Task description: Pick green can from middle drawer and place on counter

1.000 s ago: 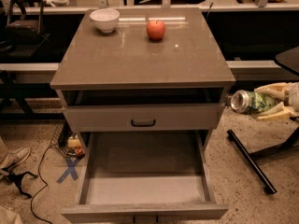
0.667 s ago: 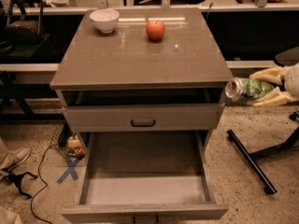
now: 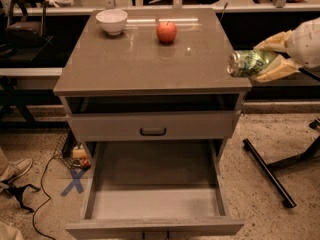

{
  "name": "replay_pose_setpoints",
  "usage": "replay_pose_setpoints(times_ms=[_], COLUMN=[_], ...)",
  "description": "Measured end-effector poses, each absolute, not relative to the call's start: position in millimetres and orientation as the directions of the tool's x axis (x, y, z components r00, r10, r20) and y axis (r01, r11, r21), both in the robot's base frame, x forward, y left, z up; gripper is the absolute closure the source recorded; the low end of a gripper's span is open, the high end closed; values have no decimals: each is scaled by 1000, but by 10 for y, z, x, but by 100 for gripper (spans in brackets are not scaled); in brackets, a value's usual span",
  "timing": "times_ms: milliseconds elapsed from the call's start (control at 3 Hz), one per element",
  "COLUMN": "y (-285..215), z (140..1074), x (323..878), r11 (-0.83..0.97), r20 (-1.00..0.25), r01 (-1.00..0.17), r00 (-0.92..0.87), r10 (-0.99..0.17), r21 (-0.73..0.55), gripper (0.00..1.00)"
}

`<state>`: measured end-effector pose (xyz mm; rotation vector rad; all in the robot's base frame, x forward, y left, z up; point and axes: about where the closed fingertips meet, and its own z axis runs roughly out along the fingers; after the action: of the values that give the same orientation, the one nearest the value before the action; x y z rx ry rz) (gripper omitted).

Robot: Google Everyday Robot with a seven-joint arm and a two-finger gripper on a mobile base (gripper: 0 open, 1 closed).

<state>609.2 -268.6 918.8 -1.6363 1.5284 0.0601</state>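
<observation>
The green can (image 3: 248,63) lies sideways in my gripper (image 3: 260,60), silver end pointing left, held in the air at the counter's right edge, above its top. The gripper's cream fingers (image 3: 274,40) are shut on the can from above and below. The counter (image 3: 145,59) is a glossy grey-brown slab on the cabinet. The middle drawer (image 3: 155,184) is pulled wide open below, with a bare flat floor. The top drawer (image 3: 152,126) with its dark handle is shut.
A white bowl (image 3: 111,21) and a red apple (image 3: 166,32) stand at the back of the counter. A black bar (image 3: 267,171) lies on the speckled floor at the right. Cables and a blue X mark (image 3: 75,181) lie at the left.
The gripper has lifted the can up and to the left, from beside the cabinet's right side to above the height of the counter's right edge.
</observation>
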Motion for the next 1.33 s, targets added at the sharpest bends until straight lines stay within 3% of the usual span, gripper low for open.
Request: replay_pose_setpoints(times_ms=[667,1333], y=[-2047,-1426], z=[9252,9000], x=[6604,7009], r11=[129,130], r20=[-535,-610], r01=[-863,-917], r00=[179,140], r10=[-826,-780], r21=[-488,-376], gripper=[100,100])
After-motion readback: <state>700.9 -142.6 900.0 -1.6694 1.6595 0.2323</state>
